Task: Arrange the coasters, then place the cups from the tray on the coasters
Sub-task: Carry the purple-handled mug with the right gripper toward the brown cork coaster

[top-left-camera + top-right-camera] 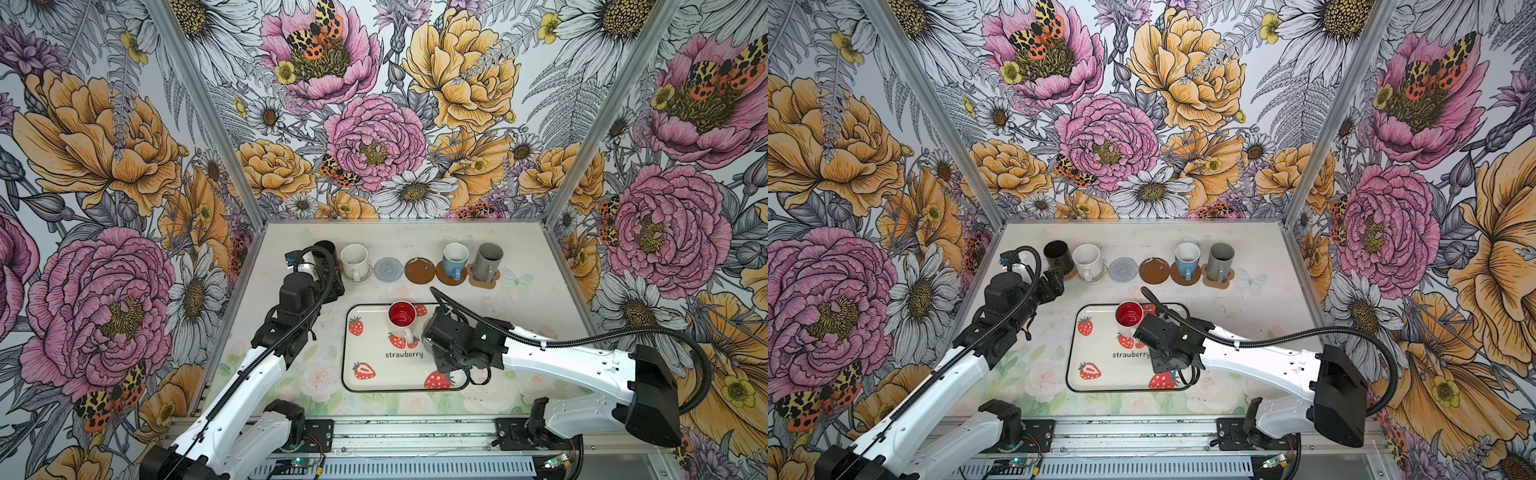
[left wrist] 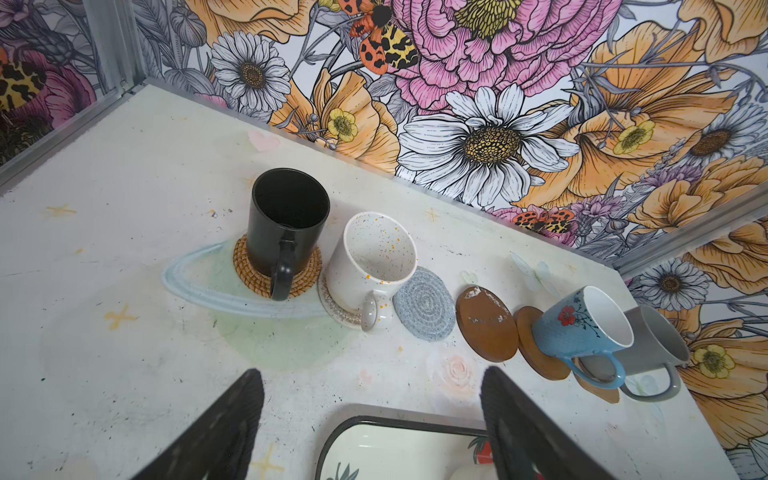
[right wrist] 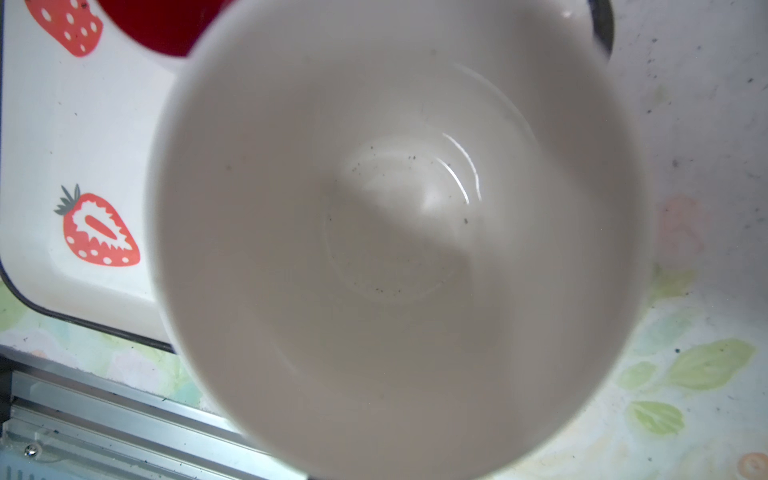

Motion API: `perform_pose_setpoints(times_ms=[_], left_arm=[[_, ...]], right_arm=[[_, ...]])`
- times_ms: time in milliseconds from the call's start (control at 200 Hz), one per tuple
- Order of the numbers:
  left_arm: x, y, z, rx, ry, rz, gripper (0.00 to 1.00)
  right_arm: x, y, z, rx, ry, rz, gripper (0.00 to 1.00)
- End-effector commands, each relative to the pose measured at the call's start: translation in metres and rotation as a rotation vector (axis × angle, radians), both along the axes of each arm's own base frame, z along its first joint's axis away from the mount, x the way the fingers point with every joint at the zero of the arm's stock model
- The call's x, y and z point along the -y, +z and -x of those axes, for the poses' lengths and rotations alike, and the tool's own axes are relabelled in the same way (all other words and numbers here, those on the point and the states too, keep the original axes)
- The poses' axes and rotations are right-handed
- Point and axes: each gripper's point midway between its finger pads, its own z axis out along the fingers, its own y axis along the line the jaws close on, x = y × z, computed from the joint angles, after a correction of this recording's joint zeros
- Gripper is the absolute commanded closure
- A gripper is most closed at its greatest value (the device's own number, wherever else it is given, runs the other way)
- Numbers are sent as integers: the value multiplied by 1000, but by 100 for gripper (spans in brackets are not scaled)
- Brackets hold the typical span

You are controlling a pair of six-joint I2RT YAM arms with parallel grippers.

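Along the back, the black cup (image 1: 324,253), white cup (image 1: 354,259), light blue cup (image 1: 455,257) and grey cup (image 1: 487,259) each stand on a coaster. Between them the grey-blue coaster (image 1: 387,270) and a brown coaster (image 1: 419,271) lie bare. On the strawberry tray (image 1: 374,374) stands the cup with the red inside (image 1: 402,318). My right gripper (image 1: 432,332) hovers over the tray's right side, and a cup with a white inside (image 3: 395,232) fills its wrist view, held close; the jaws are hidden. My left gripper (image 2: 372,374) is open and empty, in front of the black cup.
Flowered walls close in the table on three sides. A metal rail (image 1: 415,432) runs along the front edge. The tray's near half (image 1: 1113,374) holds no cups.
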Motion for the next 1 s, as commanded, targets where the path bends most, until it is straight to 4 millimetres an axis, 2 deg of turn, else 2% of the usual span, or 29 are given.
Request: perform_pose_setpoints(times_ms=[0, 370, 631, 721, 726, 756, 996], left_arm=[[1, 14, -6, 41, -9, 12, 17], [3, 8, -16, 22, -15, 7, 17], [3, 8, -23, 50, -8, 7, 17], [2, 8, -25, 57, -4, 6, 17], [1, 8, -25, 57, -3, 6, 17], [1, 7, -26, 57, -2, 7, 17], [2, 1, -32, 46, -7, 9, 17]], right_arm=[[-8, 29, -25, 109, 3, -52, 100], [-4, 45, -65, 146, 5, -40, 100], [-3, 57, -101, 178, 0, -25, 100], [-10, 60, -111, 191, 24, -18, 100], [-5, 60, -117, 192, 6, -15, 100], [-4, 60, -122, 195, 0, -13, 100], [-18, 63, -159, 218, 22, -22, 100]])
